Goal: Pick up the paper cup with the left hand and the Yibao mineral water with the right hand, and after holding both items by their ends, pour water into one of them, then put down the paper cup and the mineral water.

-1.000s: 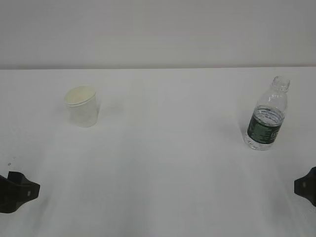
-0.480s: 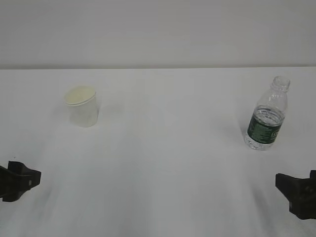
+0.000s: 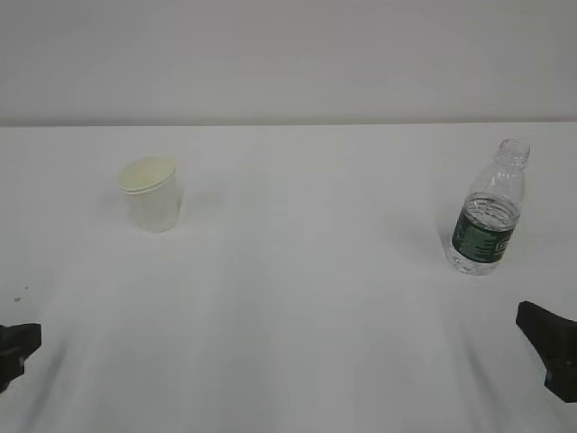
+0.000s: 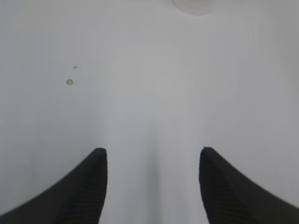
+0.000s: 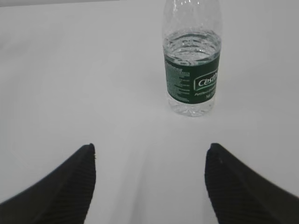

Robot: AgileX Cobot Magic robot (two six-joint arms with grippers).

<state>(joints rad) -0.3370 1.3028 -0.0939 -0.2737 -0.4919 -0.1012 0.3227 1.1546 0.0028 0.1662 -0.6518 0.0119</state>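
The white paper cup [image 3: 151, 194] stands upright on the table's left side, cream inside; only its bottom edge [image 4: 191, 5] shows at the top of the left wrist view. The Yibao mineral water [image 3: 489, 211] stands upright on the right, clear, uncapped, with a dark green label [image 5: 192, 80]. My left gripper [image 4: 153, 151] is open over bare table, well short of the cup. My right gripper [image 5: 150, 148] is open and empty, the bottle a little ahead and to the right of its gap. In the exterior view the left gripper [image 3: 14, 347] and right gripper [image 3: 550, 341] show only at the lower corners.
The white table [image 3: 306, 289] runs back to a pale wall [image 3: 288, 54]. Two small specks [image 4: 69, 82] lie on the table ahead left of my left gripper.
My left gripper has slid back toward the lower left edge of the exterior view. The right gripper came in from the right edge, then drew slightly back. Cup and bottle have not moved.
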